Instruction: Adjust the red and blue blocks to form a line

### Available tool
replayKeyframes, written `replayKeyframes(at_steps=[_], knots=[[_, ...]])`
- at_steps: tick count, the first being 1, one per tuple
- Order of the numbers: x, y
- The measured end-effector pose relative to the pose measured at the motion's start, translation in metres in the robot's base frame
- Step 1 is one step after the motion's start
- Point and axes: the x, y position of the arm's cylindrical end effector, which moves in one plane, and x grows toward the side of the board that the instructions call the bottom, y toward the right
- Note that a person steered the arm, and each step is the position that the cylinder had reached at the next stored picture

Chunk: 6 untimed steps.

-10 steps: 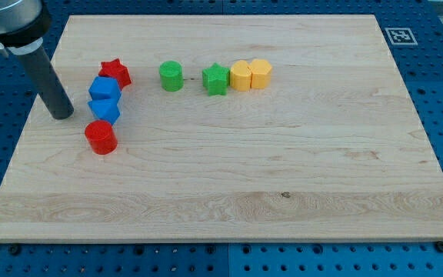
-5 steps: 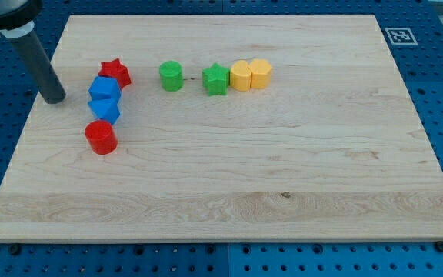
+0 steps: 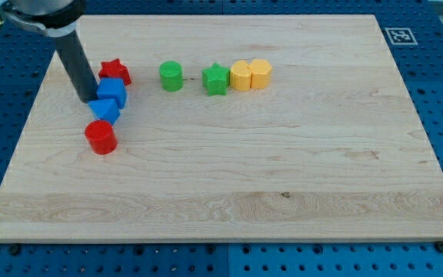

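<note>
My tip rests on the board at the left, touching the left side of the upper blue block. A red star lies just above that block. A second blue block sits below it, shifted slightly left. A red cylinder stands below the lower blue block. The four form a rough column running down and slightly left.
A green cylinder, a green star and two yellow blocks stand in a row near the view's top. The wooden board lies on a blue pegboard, with a marker tag at its top right.
My tip moved toward the view's top and then right, reaching the upper blue block and nudging it a little to the right. The other blocks did not move.
</note>
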Motion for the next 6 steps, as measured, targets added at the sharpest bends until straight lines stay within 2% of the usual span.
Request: replayKeyframes(at_steps=[1,2,3,4,6], knots=[[0.0,-0.005],[0.011,-0.05],[0.031,-0.06],[0.056,-0.06],[0.059,-0.06]])
